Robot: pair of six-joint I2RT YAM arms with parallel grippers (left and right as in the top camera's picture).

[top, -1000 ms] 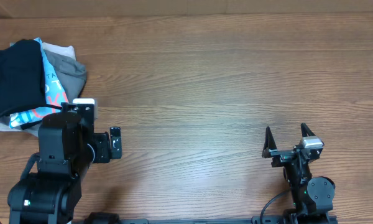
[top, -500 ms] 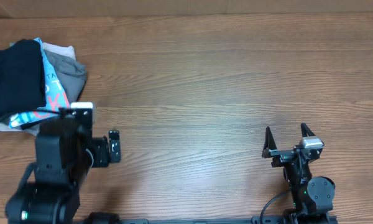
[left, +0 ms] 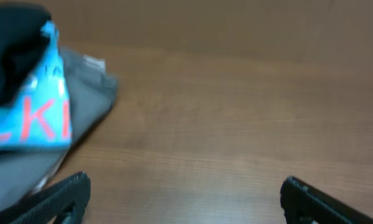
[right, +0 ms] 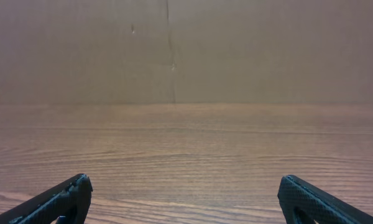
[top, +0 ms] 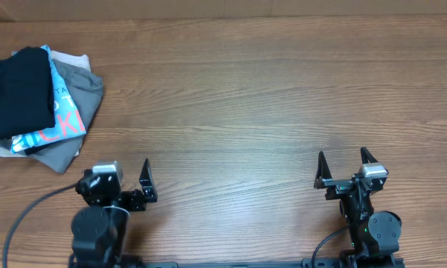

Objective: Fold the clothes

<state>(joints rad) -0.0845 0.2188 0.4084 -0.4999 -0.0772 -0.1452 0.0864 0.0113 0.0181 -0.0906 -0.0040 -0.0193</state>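
Black garment (top: 15, 93) is lying bunched at the far left edge of the wooden table (top: 246, 89), sitting on top of a small heap of clothing and running out of the overhead view on the left. Light blue tee (top: 58, 113) with white and pink lettering is lying directly under it, showing along its right and lower edges. Grey garment (top: 86, 88) is lying beneath both and spreading out toward the right and the near side of the heap. Left gripper (top: 123, 179) is hovering high at the near edge of the table, near the heap but not touching it, with its jaws standing wide apart and nothing between them. Its wrist camera is looking across bare wood toward the heap: the black garment (left: 12, 53) is filling the upper left corner, the blue tee (left: 40, 118) is showing below it, and the grey cloth (left: 84, 102) is trailing out to the right, all slightly blurred. Right gripper (top: 343, 160) is sitting at the near right, well apart from the clothes, jaws also spread wide and empty. Its wrist view is showing the two dark fingertips (right: 56, 199) at the bottom corners, wood grain ahead, and a plain brown wall (right: 174, 50) beyond.
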